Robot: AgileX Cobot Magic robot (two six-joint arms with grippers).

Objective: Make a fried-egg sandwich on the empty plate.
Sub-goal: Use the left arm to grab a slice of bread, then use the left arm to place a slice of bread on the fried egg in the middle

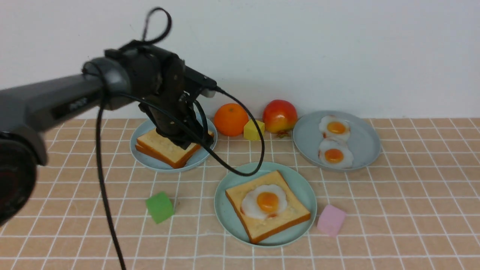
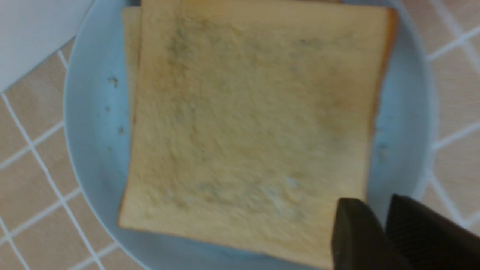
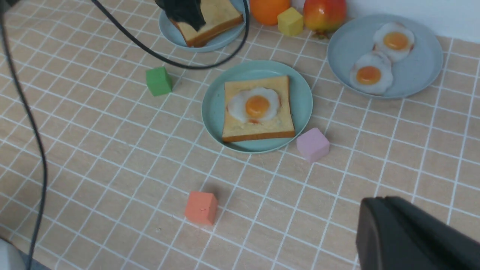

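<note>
Mint-green plate (image 1: 300, 187) holds toast (image 1: 279, 221) with egg (image 1: 264, 201); left pincer (image 2: 386, 206) narrowly parted, right pincer (image 3: 375, 217) closed

Prob. robot lab bench: toy eggs (image 1: 335, 128), colored cubes (image 1: 160, 207), tile-print mat (image 1: 412, 225), blank wall (image 1: 337, 45).

Black left arm (image 1: 56, 99) extends from 9 o'clock in front view, wrist bent. Its black two-finger left gripper (image 1: 185, 141) points down toward 6 o'clock, fingers (image 2: 356, 232) slightly parted, nothing between. Black right gripper (image 3: 405, 232) closed, empty.
</note>
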